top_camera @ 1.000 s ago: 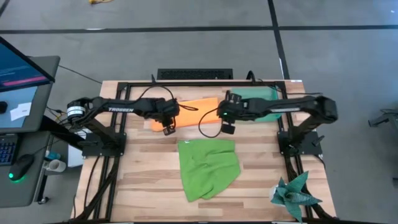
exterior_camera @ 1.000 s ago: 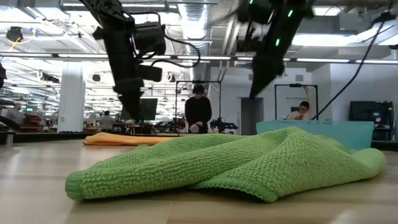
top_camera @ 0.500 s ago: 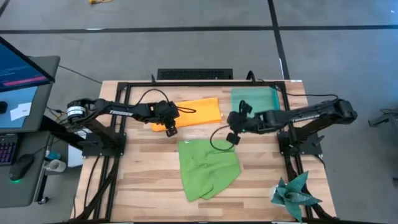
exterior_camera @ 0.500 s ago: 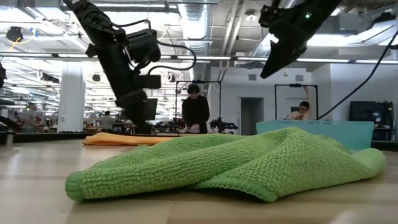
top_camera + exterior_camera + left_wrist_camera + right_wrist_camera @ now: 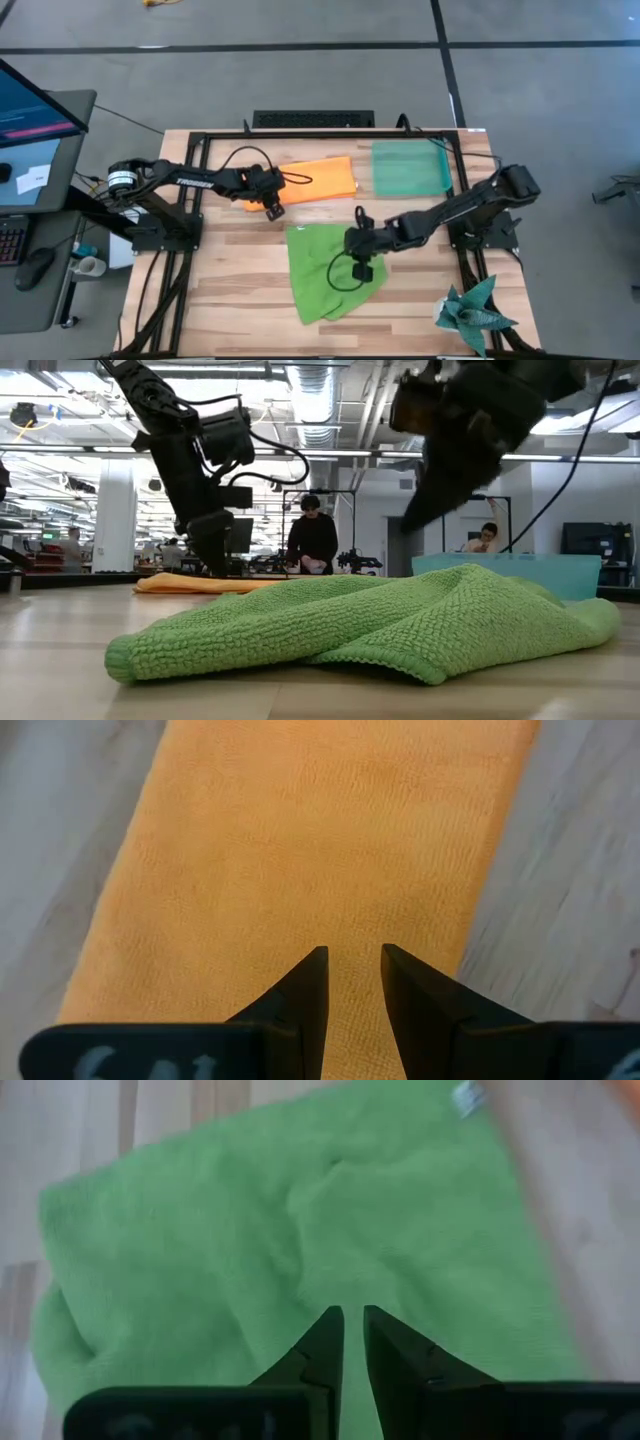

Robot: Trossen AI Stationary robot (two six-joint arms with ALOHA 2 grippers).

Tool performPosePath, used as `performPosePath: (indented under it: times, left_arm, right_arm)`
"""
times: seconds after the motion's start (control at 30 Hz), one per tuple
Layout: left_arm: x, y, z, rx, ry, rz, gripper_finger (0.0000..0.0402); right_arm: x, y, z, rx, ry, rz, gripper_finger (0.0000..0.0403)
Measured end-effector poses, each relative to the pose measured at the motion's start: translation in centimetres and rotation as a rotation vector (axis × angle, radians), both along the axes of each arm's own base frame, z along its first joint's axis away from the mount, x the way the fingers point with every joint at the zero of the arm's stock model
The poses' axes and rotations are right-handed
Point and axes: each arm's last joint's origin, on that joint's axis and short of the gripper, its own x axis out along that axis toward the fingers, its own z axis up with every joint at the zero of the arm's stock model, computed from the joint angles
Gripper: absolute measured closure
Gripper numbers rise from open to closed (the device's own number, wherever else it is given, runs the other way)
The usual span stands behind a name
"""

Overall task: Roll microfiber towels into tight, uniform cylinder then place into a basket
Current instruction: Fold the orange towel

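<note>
The orange towel [image 5: 305, 180] lies flat on the table's far middle. My left gripper [image 5: 272, 209] hovers over its near left part [image 5: 300, 850], fingers a narrow gap apart, nothing between them. The lime green towel [image 5: 333, 270] lies crumpled on the table's middle, with folds [image 5: 400, 615] raised. My right gripper [image 5: 362, 270] slants down over its right part [image 5: 250, 1250], its fingers a thin gap apart. The teal basket [image 5: 408, 167] stands at the far right, beside the orange towel.
A dark teal spiky potted plant stands at the near right corner. Black arm frames [image 5: 170, 225] stand at both table sides. A monitor [image 5: 30, 110] is off the left edge. A person [image 5: 312, 540] stands in the room behind.
My right gripper has swung from beside the orange towel's right end toward the near edge and down, tipping steeper, and now stands over the green towel. My left gripper has sunk a little toward the orange towel. Both towels lie as before.
</note>
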Motion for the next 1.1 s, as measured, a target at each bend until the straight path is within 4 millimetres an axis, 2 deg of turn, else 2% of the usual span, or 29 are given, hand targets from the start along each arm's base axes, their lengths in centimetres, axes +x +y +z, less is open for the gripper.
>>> performPosePath:
  times: [0.3, 0.37, 0.53, 0.77, 0.97, 1.1]
  left_arm:
    - [0.2, -0.7, 0.0, -0.004, -0.007, -0.005, 0.0313]
    - [0.2, -0.7, 0.0, -0.005, -0.009, 0.001, 0.0313]
    - [0.2, -0.7, 0.0, -0.007, -0.005, 0.003, 0.0313]
    - [0.2, -0.7, 0.0, -0.005, -0.001, -0.002, 0.0313]
    - [0.2, -0.7, 0.0, 0.008, 0.012, -0.035, 0.0313]
    - [0.2, -0.7, 0.0, 0.018, 0.021, -0.060, 0.0313]
  right_arm:
    - [0.3, -0.2, -3.5, 0.095, 0.188, 0.029, 0.0338]
    - [0.0, -0.4, -4.4, 0.097, 0.255, 0.012, 0.0338]
    - [-0.6, -1.3, -5.1, 0.105, 0.382, -0.095, 0.0338]
    - [-3.4, -2.4, -3.8, 0.051, 0.571, -0.266, 0.0338]
    - [-6.4, -3.4, -2.0, -0.054, 0.718, -0.513, 0.0338]
    - [-7.9, -3.8, -1.6, -0.121, 0.826, -0.639, 0.0338]
